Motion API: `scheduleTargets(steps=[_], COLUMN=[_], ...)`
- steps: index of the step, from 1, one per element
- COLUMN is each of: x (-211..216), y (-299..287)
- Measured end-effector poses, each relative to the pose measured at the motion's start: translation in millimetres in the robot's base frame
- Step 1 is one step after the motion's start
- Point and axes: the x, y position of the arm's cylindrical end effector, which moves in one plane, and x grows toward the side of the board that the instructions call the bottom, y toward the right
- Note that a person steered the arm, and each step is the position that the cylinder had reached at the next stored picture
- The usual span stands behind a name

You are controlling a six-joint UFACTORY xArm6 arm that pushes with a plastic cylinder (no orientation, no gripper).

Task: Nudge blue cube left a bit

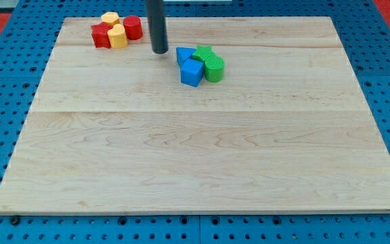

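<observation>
The blue cube (pixel 191 72) sits near the view's top centre of the wooden board (pixel 202 163). Another blue block (pixel 183 55) touches it at its upper left. A green cylinder (pixel 214 69) touches its right side, and a green block (pixel 202 53) lies just above that. My tip (pixel 159 51) is down on the board to the left of this cluster, a short gap from the upper blue block and up-left of the blue cube.
At the view's top left lies a second cluster: a red block (pixel 101 35), a red cylinder (pixel 133 28), a yellow block (pixel 117 37) and another yellow block (pixel 110 18). A blue pegboard (pixel 5 88) surrounds the board.
</observation>
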Motion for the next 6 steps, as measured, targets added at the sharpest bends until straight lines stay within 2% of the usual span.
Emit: scheduleTargets(steps=[1,3,4,5,6], x=[18.5,92.5,89.8,83.2,118.5], y=[30.0,59.8,146.0,192.5,177.7])
